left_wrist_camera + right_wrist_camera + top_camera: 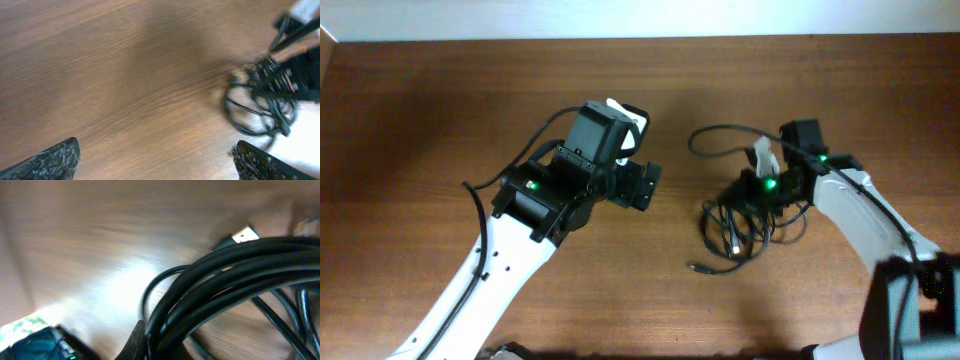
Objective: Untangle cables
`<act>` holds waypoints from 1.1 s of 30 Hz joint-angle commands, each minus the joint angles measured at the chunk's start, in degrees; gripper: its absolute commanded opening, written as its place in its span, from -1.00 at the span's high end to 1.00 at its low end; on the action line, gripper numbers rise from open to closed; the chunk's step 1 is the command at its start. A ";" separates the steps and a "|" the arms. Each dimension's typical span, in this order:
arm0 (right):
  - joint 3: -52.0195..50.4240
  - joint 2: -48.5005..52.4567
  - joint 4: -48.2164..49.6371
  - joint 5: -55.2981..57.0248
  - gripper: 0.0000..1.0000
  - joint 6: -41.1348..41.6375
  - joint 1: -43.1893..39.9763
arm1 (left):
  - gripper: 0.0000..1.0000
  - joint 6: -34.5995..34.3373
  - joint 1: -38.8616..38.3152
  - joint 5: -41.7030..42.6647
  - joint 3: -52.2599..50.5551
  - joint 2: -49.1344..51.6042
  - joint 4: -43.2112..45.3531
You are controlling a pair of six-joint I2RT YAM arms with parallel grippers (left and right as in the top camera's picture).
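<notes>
Hovering over bare wood left of centre in the overhead view, the left gripper [642,186] holds its fingers [50,160] wide apart with nothing between them. Right of centre, the cables [738,228] lie in a tangled heap on the table [420,100], with one plug [696,267] trailing to the lower left. At the heap's upper edge, the right gripper [748,192] is closed on a bundle of strands.

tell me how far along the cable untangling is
Nothing looks done: the cables are one knotted pile, with only a loop and one plug end trailing out. In hand: the right pincer is shut on a bunch of strands; the left pincer is open over the table. Left: separating every cord.
</notes>
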 commanded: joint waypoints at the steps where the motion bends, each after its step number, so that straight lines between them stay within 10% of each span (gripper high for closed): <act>1: 6.78 -9.46 0.17 -8.94 0.92 -3.48 0.20 | -0.98 -0.57 0.20 6.49 0.57 0.42 1.51; 15: 12.13 -35.54 -4.98 -9.38 0.92 -11.47 0.20 | -0.98 -0.55 0.20 43.19 0.57 0.42 11.85; 26: 12.13 -35.56 3.63 -28.57 0.92 -11.39 0.20 | -0.98 -0.55 0.20 43.67 0.57 0.42 11.80; 27: 12.13 -35.56 4.37 -29.46 0.92 -11.37 0.20 | -0.79 -0.50 0.20 42.91 0.57 0.42 11.80; 29: 12.13 -35.58 4.72 -29.92 0.92 -10.93 0.20 | 0.82 -0.52 0.20 37.75 0.59 0.42 11.67; 33: 12.13 -35.60 4.70 -29.90 0.92 -10.80 0.20 | 1.00 -0.63 0.83 28.06 0.57 0.42 10.69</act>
